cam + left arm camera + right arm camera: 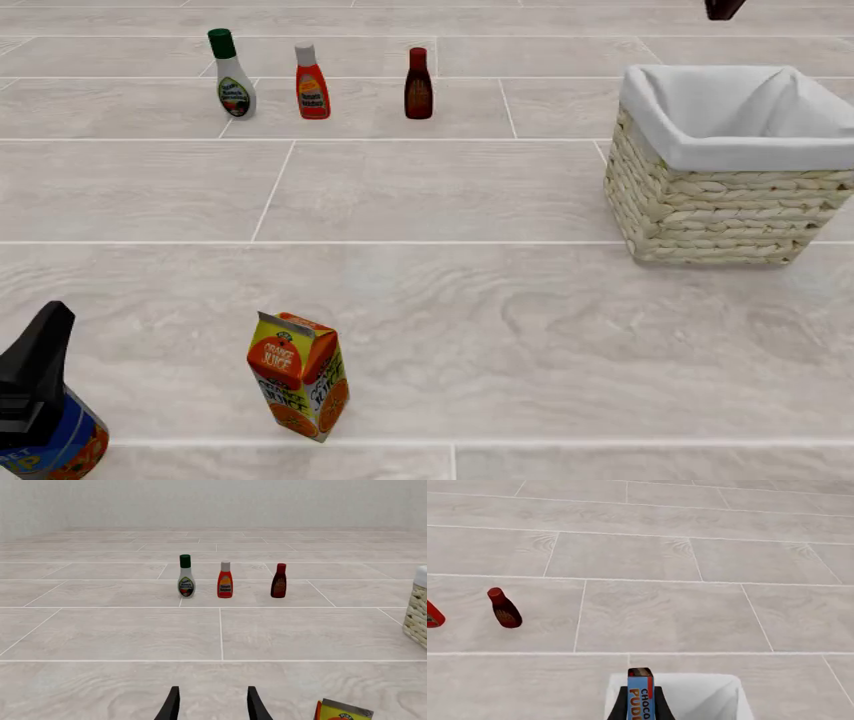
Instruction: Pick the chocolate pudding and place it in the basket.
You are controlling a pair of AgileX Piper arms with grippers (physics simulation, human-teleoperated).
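Observation:
The chocolate pudding point(640, 698), a small blue box with a dark brown and red top edge, stands upright between the dark fingers point(620, 707) of my right gripper point(640, 711), which is shut on it. It hangs directly above the basket's white cloth lining point(707, 696). In the front view the wicker basket point(721, 200) stands at the right, and a dark tip point(725, 8) shows at the top edge above it. My left gripper point(212, 706) is open and empty, low at the near left.
An orange juice carton point(298, 373) stands at the near left, close to my left gripper. Three bottles stand in a row at the far left: white dressing point(232, 74), red sauce point(311, 82) and dark brown sauce point(418, 84).

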